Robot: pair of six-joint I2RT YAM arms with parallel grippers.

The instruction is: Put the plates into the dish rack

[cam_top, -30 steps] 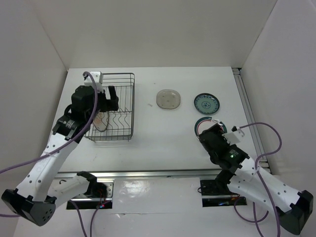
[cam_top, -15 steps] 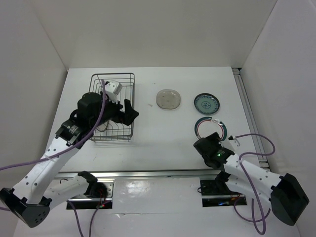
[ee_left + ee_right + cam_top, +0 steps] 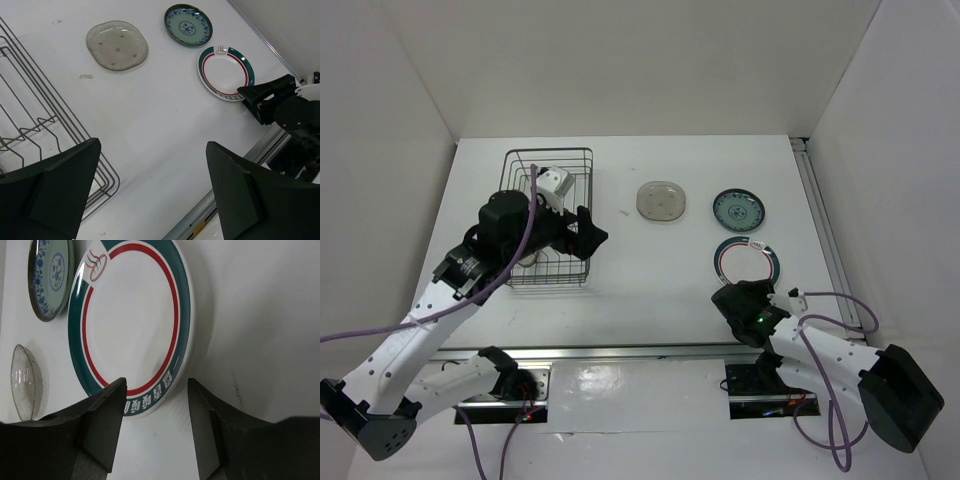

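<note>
With the right end effector [image 3: 156, 387] apart at the near rim of the ringed plate [image 3: 135, 325], lying flat on the surface [image 3: 245, 315] well apart from the dish rack [image 3: 550, 152], advance low until the rim sits between both fingers [image 3: 100, 425] before clamping.

Left arm raised and reaching forward, left hand [image 3: 588, 228] fully open (fingers spread wide). Right arm folded low, right hand [image 3: 156, 390] partly open, gripping nothing.

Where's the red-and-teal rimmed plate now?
Top view: the rimmed plate lies right of centre on the table, between the right hand and the small teal plate.
</note>
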